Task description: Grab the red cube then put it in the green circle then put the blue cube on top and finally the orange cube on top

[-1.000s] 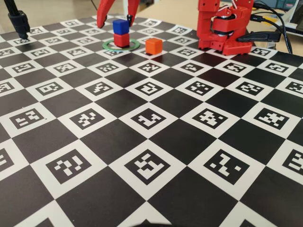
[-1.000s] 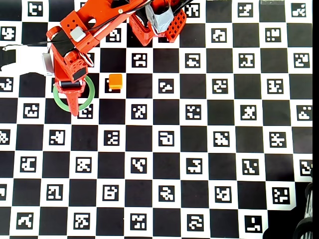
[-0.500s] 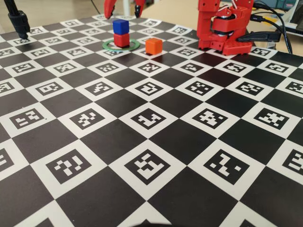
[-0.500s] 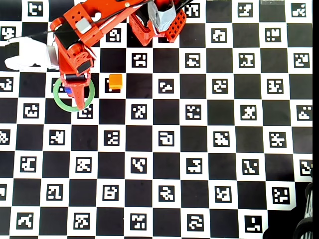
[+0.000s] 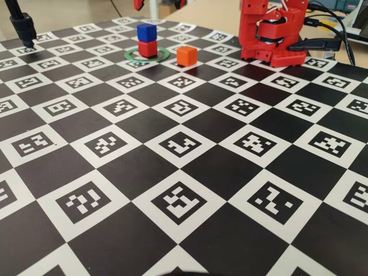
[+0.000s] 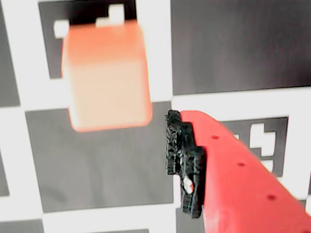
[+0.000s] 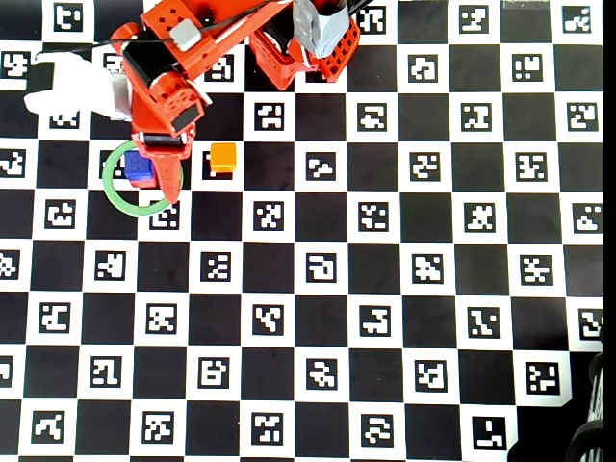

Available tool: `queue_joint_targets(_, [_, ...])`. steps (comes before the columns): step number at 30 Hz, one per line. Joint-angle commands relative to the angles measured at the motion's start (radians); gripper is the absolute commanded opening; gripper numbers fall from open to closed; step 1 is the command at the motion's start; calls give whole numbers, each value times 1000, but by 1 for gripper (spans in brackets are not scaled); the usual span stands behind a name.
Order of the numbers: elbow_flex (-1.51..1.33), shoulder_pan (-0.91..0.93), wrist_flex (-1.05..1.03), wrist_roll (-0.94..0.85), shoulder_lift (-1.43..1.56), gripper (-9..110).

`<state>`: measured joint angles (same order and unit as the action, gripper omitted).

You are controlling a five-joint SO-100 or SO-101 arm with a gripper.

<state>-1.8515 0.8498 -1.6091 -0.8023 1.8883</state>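
Observation:
In the fixed view the blue cube (image 5: 146, 31) sits on the red cube (image 5: 148, 49), inside the green circle (image 5: 131, 56). The orange cube (image 5: 186, 56) rests on the board just right of the ring. My gripper (image 5: 158, 3) hangs high above the stack, open and holding nothing, with only its two red tips showing at the top edge. From overhead, the blue cube (image 7: 141, 167) partly hides the red one, and a red finger (image 7: 171, 181) overlaps the ring's (image 7: 123, 203) right side. The wrist view shows the orange cube (image 6: 107, 75) up left of one finger (image 6: 228, 170).
The red arm base (image 5: 270, 34) stands at the back right of the checkered marker board (image 5: 184, 172), with cables behind it. A black stand (image 5: 23, 26) rises at the back left. A white object (image 7: 72, 82) lies left of the arm in the overhead view.
The gripper has lifted away from the stack and shifted slightly toward the orange cube. The blue cube stays on the red cube. The orange cube has not moved.

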Motion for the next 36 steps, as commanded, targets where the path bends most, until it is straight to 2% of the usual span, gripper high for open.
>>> queue_joint_targets(1, [75, -46, -26, 54, 87, 52])
queue_joint_targets(20, [-192, -230, 34, 235, 278, 52])
queue_joint_targets(36, [-428, -218, 195, 216, 327, 52])
